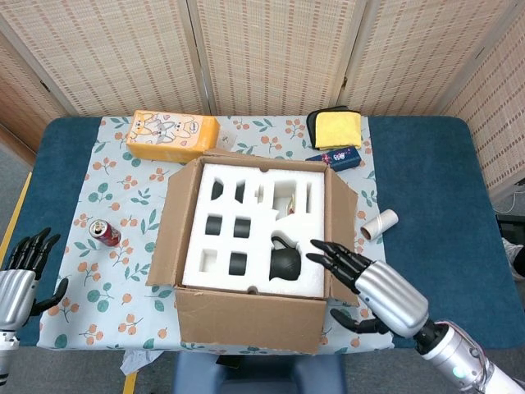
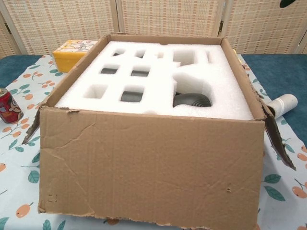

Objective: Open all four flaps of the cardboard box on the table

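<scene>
The cardboard box (image 1: 246,316) stands mid-table with its top open, showing white foam (image 1: 254,222) with cut-outs and a dark teapot (image 1: 285,264). Its near flap (image 2: 148,172) hangs down over the front wall. The left flap (image 1: 168,226) and right flap (image 1: 340,234) lean outward, and the far flap lies folded back. My right hand (image 1: 373,287) hovers by the box's near right corner, fingers spread, holding nothing. My left hand (image 1: 20,275) waits at the table's near left edge, fingers apart and empty.
A red can (image 1: 104,233) stands left of the box. An orange carton (image 1: 172,136) lies at the back left, a yellow cloth in a black pouch (image 1: 335,127) and a small blue packet (image 1: 340,157) at the back right. A white roll (image 1: 378,223) lies right of the box.
</scene>
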